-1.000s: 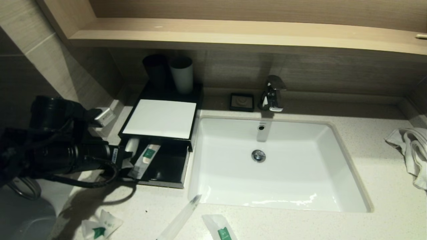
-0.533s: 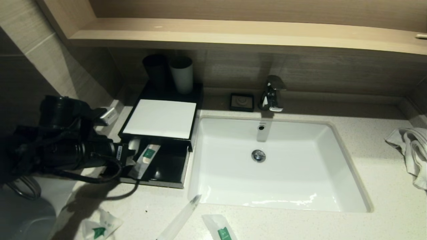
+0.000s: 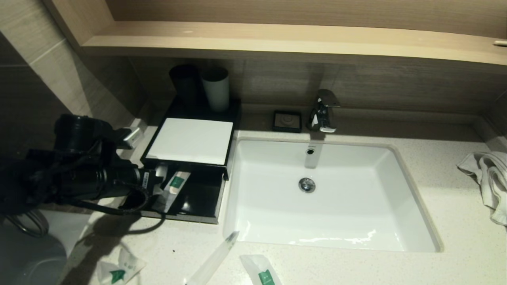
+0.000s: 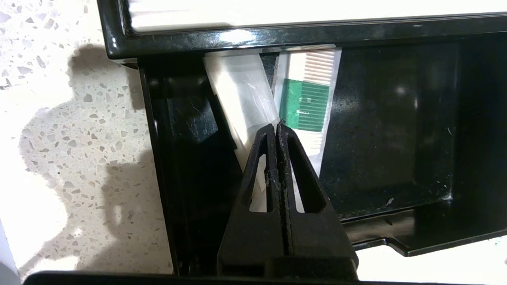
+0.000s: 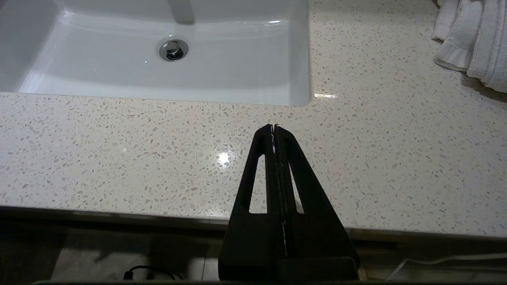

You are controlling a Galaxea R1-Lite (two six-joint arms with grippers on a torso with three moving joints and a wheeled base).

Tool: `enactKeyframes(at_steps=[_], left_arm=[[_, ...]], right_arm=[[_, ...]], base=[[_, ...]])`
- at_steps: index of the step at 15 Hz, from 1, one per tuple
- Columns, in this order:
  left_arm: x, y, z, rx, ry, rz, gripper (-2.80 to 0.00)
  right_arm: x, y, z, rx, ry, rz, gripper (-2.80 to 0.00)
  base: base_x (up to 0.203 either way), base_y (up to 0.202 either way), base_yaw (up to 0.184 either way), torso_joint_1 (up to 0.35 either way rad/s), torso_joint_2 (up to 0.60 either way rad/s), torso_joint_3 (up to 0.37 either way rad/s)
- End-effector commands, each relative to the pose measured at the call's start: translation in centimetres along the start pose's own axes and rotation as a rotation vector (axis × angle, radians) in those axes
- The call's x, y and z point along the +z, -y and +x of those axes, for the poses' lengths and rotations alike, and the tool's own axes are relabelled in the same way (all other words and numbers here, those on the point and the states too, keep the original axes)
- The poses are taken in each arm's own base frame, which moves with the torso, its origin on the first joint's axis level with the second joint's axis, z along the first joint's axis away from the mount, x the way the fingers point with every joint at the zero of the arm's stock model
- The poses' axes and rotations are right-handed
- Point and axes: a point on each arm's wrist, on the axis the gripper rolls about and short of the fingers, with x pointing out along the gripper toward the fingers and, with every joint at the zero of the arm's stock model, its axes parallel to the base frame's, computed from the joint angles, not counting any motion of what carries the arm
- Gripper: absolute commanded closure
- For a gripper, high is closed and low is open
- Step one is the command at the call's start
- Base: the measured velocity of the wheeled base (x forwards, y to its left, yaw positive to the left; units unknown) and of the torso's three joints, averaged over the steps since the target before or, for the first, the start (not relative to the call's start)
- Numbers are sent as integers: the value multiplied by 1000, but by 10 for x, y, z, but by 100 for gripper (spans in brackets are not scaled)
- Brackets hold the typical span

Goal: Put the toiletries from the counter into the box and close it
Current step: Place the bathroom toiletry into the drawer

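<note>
Speckled cream stone forms the desk in the head view, with a smooth white rectangular sink basin sunk into it. On the robot's left of the basin sits the box, a flat glossy black case with a matte white square top panel; its shallow front drawer is pulled out. Inside the drawer lie a green-labelled sachet and a clear-wrapped white packet. The left gripper, a bulky black arm end, reaches into the drawer's left part. Near the desk's front edge lie a crinkled green-labelled sachet, a long thin clear-wrapped stick and another labelled sachet. A black cup and a white cup stand on the back of the box's top; a rumpled white towel lies far right.

From the left wrist, the black triangular fingers are pressed together, empty, their tips over the clear packet just beside the green-labelled sachet, both angled under the box's top edge.

From the right wrist, the right gripper hangs over bare desk at its front edge, its fingers together, holding nothing.
</note>
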Motion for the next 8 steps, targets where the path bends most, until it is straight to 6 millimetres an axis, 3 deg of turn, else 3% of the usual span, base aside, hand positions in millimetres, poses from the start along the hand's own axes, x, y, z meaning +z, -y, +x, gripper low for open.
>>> enactKeyframes(at_steps=[1, 2, 3, 4, 8], left_arm=[[1, -1, 3, 21, 0, 0, 0], [1, -2, 4, 41, 3, 0, 0], [2, -2, 4, 43, 10, 0, -125], [3, -2, 3, 42, 15, 1, -280], [6, 1, -10, 42, 50, 3, -280]], right_arm=[[0, 0, 0, 1, 0, 0, 0], [0, 0, 0, 1, 0, 0, 0], [0, 0, 0, 1, 0, 0, 0], [0, 0, 0, -1, 0, 0, 0], [0, 0, 0, 1, 0, 0, 0]], base=[[0, 0, 0, 0, 0, 0], [0, 0, 0, 0, 0, 0], [0, 0, 0, 0, 0, 0], [0, 0, 0, 0, 0, 0], [0, 0, 0, 0, 0, 0]])
